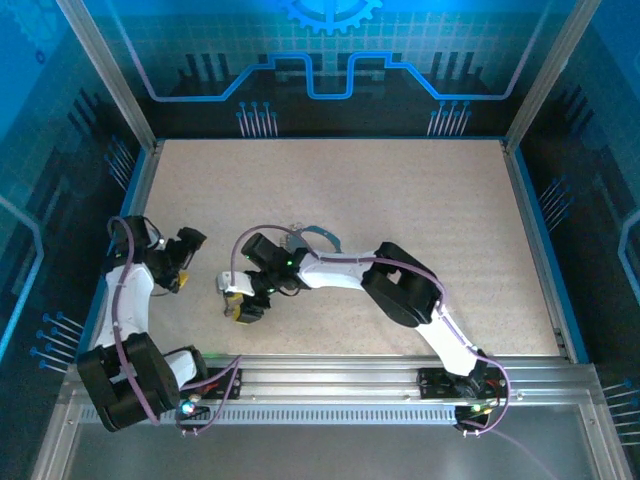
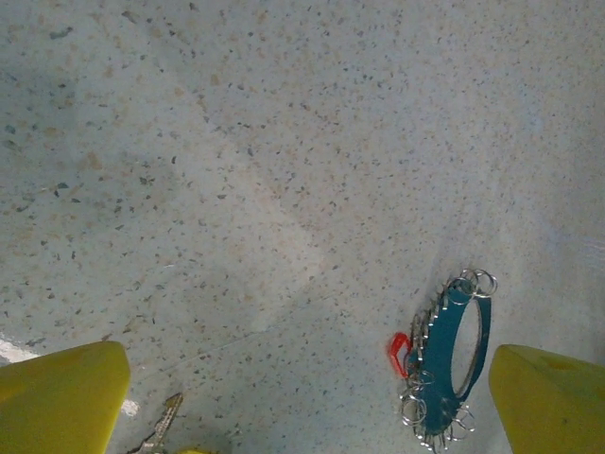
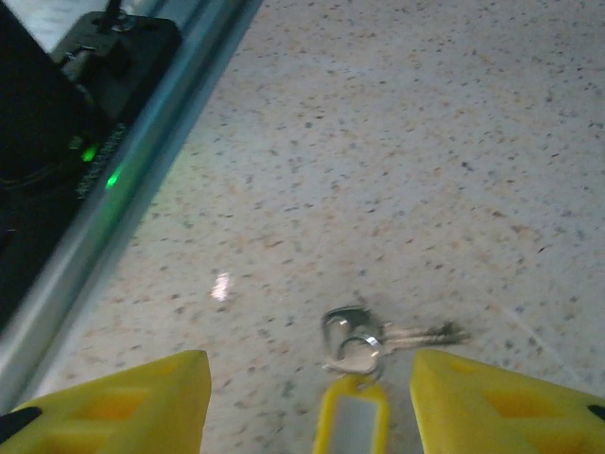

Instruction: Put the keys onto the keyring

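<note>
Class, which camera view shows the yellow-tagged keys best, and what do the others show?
Right wrist: the keys and their yellow tag lie close up, ring and blades distinct. Left wrist catches one key blade at the bottom edge. Top external: too small to tell.

I work on a speckled beige table point(image 1: 400, 190), with a blue wall point(image 1: 470, 40) and its gear emblem point(image 1: 330, 12) at twelve o'clock and a metal rail point(image 1: 350, 380) at six.
</note>
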Robot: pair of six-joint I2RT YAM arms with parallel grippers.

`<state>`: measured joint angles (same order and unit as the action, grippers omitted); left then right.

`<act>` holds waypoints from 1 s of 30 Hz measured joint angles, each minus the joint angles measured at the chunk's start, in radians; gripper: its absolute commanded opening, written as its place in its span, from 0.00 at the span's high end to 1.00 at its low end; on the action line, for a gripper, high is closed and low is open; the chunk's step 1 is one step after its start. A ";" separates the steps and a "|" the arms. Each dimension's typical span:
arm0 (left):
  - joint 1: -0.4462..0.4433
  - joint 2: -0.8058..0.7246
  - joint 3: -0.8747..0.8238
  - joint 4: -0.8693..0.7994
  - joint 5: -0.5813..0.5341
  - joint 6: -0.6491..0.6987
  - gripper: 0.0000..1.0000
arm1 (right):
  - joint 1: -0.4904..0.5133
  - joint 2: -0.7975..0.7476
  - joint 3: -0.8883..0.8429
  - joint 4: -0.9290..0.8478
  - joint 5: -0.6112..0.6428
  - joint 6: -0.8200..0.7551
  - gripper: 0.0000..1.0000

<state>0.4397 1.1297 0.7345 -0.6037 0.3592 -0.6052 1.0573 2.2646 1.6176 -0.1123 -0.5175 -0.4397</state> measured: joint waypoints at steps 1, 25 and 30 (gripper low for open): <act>0.000 -0.006 -0.016 0.010 0.000 -0.001 0.01 | 0.000 0.021 0.021 0.000 0.000 -0.006 0.41; 0.000 -0.048 -0.106 0.071 -0.003 -0.022 0.01 | -0.017 0.076 -0.028 0.105 -0.005 -0.068 0.77; 0.000 -0.050 -0.115 0.078 -0.003 -0.024 0.01 | -0.014 0.075 -0.025 0.098 -0.015 -0.085 0.87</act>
<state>0.4397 1.0801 0.6197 -0.5259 0.3561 -0.6292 1.0428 2.3398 1.5929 -0.0147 -0.5327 -0.5243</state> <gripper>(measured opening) 0.989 0.179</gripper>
